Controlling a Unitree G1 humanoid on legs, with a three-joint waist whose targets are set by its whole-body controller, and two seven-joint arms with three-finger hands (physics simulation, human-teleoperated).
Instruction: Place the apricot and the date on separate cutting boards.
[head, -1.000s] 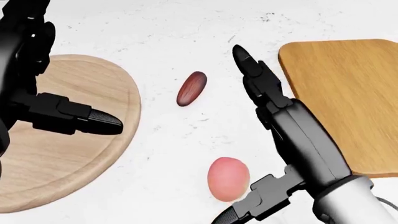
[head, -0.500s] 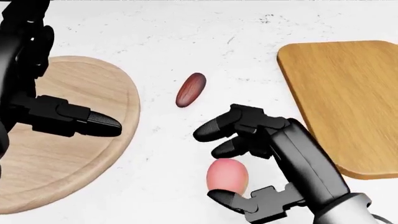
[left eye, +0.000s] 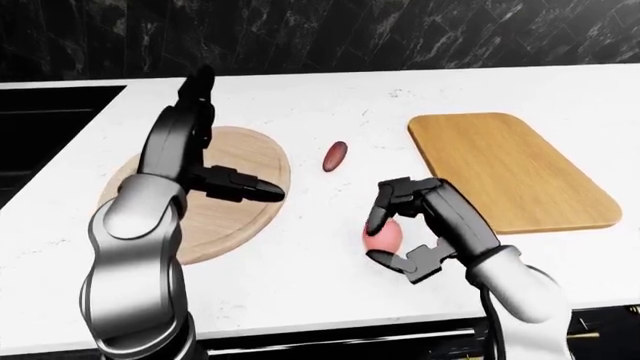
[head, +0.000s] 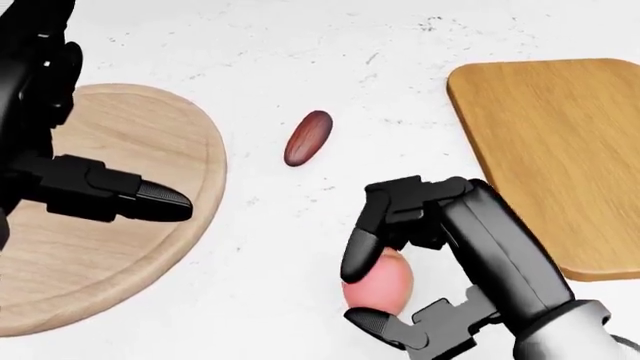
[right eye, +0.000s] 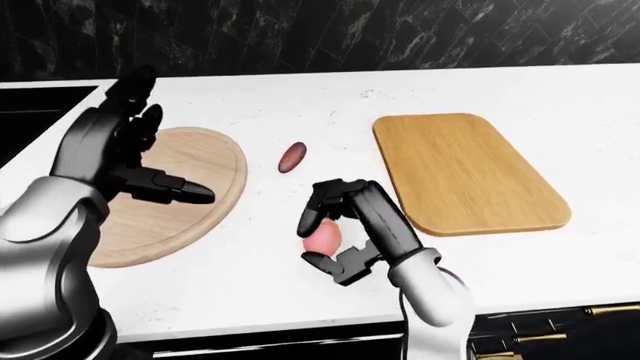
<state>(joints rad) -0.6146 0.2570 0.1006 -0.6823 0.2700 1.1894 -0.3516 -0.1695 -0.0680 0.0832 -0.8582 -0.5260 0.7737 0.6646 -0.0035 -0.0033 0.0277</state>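
Now right robot hand (head: 385, 289) curled around the pink apricot (head: 380, 283) on the white tabletop (head: 300, 45), apparently gripping. Date (head: 307, 138) between round board (head: 110, 217) and rectangular board (head: 560, 150). Left robot hand (left eye: 215, 161) splayed, empty, over round board.

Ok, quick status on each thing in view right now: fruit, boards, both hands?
apricot: on the counter, right hand's fingers curled round it
date: lying on the counter between the boards, untouched
round cutting board: bare
rectangular cutting board: bare
right hand: closing on the apricot
left hand: open, above the round cutting board, holding nothing
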